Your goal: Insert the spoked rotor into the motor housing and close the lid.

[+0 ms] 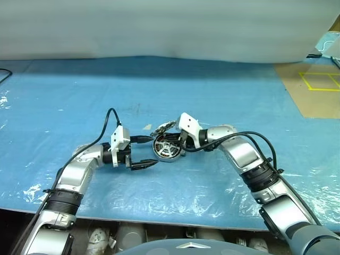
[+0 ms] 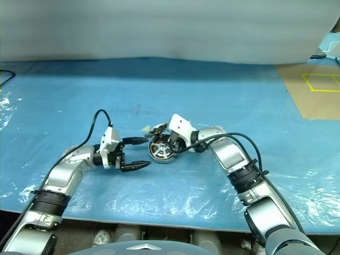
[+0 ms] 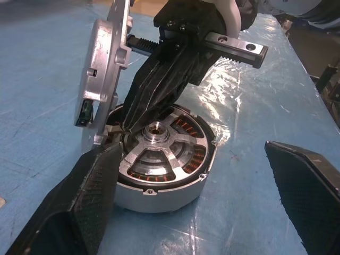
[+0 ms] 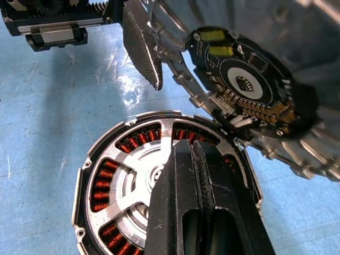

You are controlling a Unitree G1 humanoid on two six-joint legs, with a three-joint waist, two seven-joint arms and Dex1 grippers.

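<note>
On the blue sheet (image 1: 212, 95) covering the table, the motor housing (image 3: 159, 164) sits flat between the two arms, open side up, with the spoked rotor (image 4: 135, 175) already seated inside it: silver hub and spokes in the middle, copper windings showing through the gaps. The right gripper (image 3: 139, 119) comes down at a slant with its two black fingers pressed together, their tips resting on the rotor's face near the rim; nothing is held between them. In the right wrist view these fingers cover much of the rotor and housing, so the near right part of both is hidden. The lid (image 4: 249, 90) stands up on edge at the far side of the housing, tilted, its lower edge at or just beside the housing's rim; whether it actually touches the rim cannot be told, since the fingers and shadow cover that spot. Its inner face shows a round circuit board with yellow parts and ribbed metal around it, and its outer part runs off the picture. In the head views the lid shows as little more than a pale sliver behind the right wrist. The left gripper (image 1: 142, 155) lies near level beside the housing with its fingers spread wide; one finger (image 3: 79, 207) is close against the housing wall, though contact is unclear, and the other (image 3: 308, 186) stands well off to the side, cut off by the picture edge.
</note>
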